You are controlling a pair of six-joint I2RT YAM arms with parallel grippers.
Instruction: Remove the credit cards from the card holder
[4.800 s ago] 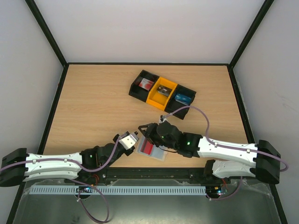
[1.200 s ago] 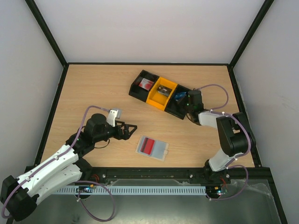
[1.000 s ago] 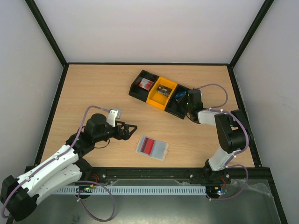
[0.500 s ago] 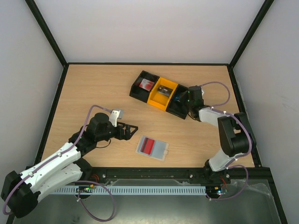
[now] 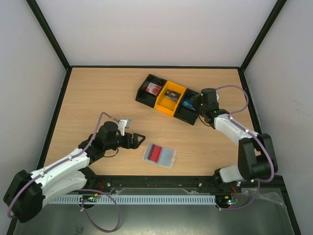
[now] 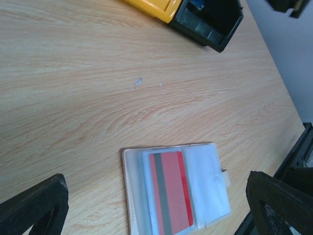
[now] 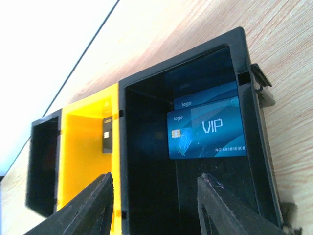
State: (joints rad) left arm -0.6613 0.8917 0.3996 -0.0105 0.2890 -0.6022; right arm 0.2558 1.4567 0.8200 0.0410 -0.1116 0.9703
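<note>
BENCH-TOP SCENE: The card holder (image 5: 159, 155) lies flat near the middle of the bench's (image 5: 98, 98) front edge, a red card (image 6: 168, 192) with a dark stripe showing inside. The left gripper (image 5: 137, 140) hovers just left of it, jaws spread wide and empty. Toward the back, the right gripper (image 5: 194, 103), jaws parted and empty, hangs over the tray's (image 7: 122, 147) right-hand black compartment, which holds two blue cards (image 7: 205, 128).

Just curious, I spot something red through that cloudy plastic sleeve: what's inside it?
The card holder shows one red card with a dark stripe in one half; the other half looks pale and blank. Any cards beneath the red one would be hidden by it.
</note>
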